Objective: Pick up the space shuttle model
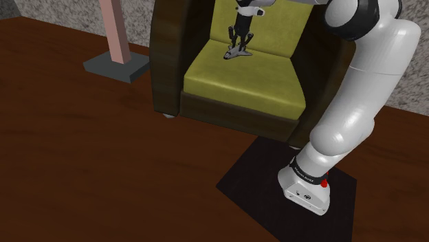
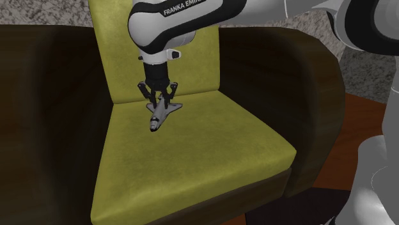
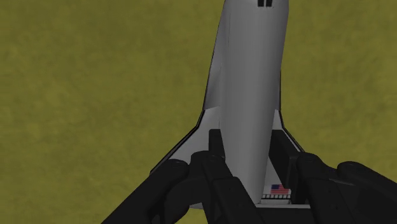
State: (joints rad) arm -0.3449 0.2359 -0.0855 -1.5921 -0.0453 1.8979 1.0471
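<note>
So there's exactly one space shuttle model (image 1: pixel 237 53) here, and it's lying flat on the seat cushion (image 1: pixel 240 86) of the one armchair (image 1: pixel 165 65), toward the back of the seat, close to the backrest. In the second exterior view the shuttle (image 2: pixel 160 118) is grey and white, with its nose pointing out toward the front edge of the seat and its tail toward the upright back cushion (image 2: pixel 109 51). That makes two olive-yellow cushions in total, seat (image 2: pixel 192 166) and back, set in a dark brown frame (image 2: pixel 45 102). The single gripper (image 2: pixel 158 97) comes straight down over the tail end. From the wrist cam, the gripper (image 3: pixel 247 149) has its two black fingers (image 3: pixel 216 149) on either side of the rear fuselage (image 3: pixel 248 76), one per side. Both pads look flush against the hull, so I'd call it pinching the shuttle, which sits on the cushion. There's one little flag decal (image 3: pixel 278 189) on the wing next to the fuselage, and two dark windows up by the nose. In the shoulder view the gripper (image 1: pixel 240 40) is right above the model. Other stuff: one pink post (image 1: pixel 115 31) on one grey base plate (image 1: pixel 117 67), off toward that view's left of the chair, and one dark mat (image 1: pixel 254 175) under the arm's stand (image 1: pixel 306 191), all on a reddish-brown wood floor (image 1: pixel 89 158).
</note>
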